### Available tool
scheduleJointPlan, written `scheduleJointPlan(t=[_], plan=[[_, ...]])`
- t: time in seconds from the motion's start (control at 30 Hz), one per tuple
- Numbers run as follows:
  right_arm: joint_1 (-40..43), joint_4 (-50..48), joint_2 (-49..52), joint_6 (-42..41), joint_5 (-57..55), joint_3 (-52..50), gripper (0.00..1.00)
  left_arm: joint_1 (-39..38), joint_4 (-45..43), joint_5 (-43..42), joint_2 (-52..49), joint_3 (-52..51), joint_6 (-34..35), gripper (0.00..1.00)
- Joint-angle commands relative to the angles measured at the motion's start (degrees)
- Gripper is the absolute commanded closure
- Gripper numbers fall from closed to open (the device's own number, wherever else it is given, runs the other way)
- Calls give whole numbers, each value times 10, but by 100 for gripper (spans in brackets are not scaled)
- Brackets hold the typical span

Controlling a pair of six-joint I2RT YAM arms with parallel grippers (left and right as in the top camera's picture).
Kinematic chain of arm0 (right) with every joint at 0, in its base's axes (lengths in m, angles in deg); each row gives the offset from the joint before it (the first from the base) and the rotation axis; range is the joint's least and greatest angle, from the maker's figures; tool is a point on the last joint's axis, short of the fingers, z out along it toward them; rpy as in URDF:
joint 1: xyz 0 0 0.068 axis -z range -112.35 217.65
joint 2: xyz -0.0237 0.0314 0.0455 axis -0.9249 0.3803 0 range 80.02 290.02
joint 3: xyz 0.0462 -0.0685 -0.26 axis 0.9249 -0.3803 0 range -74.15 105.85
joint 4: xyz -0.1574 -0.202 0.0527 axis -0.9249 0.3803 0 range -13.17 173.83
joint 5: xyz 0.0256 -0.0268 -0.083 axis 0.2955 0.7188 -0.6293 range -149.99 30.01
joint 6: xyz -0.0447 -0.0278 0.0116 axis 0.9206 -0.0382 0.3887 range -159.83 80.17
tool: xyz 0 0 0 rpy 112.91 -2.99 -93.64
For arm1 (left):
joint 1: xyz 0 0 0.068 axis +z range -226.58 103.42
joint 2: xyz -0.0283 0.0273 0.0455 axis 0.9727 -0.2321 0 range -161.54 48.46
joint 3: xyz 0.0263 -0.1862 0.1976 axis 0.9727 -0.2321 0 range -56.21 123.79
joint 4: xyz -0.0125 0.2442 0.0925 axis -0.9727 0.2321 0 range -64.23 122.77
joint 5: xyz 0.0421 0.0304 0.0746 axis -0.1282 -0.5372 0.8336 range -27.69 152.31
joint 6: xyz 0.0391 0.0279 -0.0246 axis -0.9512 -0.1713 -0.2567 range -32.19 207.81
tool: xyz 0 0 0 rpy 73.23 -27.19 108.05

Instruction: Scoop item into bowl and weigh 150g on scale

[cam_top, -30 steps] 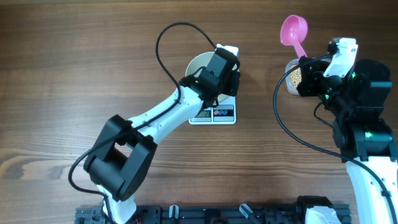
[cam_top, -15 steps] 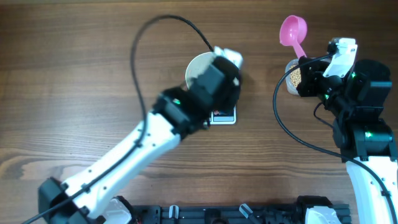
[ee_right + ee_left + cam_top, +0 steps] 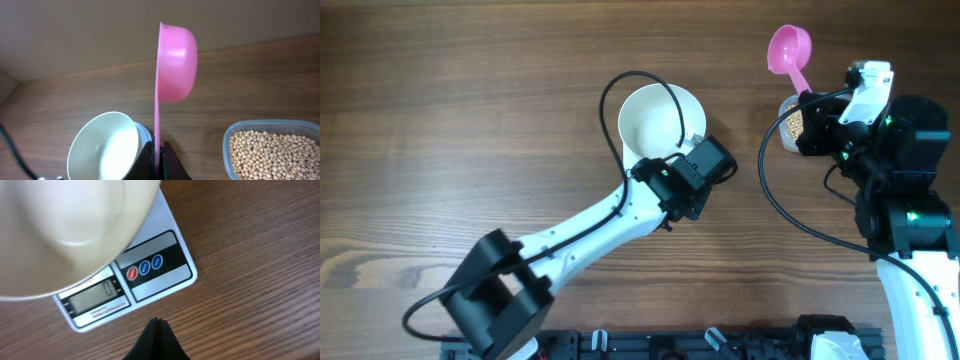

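The white bowl (image 3: pixel 660 120) stands empty on the white scale (image 3: pixel 150 287), whose display shows zero. My left gripper (image 3: pixel 157 323) is shut and empty, just off the scale's front corner over bare wood. In the overhead view the left gripper (image 3: pixel 688 192) and its wrist cover the scale. To the right, my right gripper (image 3: pixel 807 100) is shut on the handle of a pink scoop (image 3: pixel 790 48), held up with an empty cup. From the right wrist, the scoop (image 3: pixel 175 60) rises above the gripper (image 3: pixel 158 147), the bowl (image 3: pixel 102 150) lies to its left and the beans (image 3: pixel 275 150) to its right.
The beans fill a clear plastic tub (image 3: pixel 792 122) just left of the right wrist. A black cable (image 3: pixel 620 90) loops from the left arm over the bowl. The right arm's body (image 3: pixel 905 190) takes up the right edge. The rest is brown wooden tabletop.
The left arm has swung back from over the bowl and scale toward the front, uncovering the bowl. The right arm and scoop have stayed still.
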Motion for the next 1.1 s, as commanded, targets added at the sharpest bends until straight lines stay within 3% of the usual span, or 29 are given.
scheduleJointPlan(t=[0.0, 0.6, 1.07], plan=[[2, -1, 1, 11, 14, 8, 96, 1, -15, -12, -34, -5, 12, 96], [2, 2, 1, 9, 14, 8, 96, 61, -62, -19, -87, -5, 5, 96], [2, 3, 1, 6, 14, 8, 96, 61, -63, -33, -109, -5, -6, 96]])
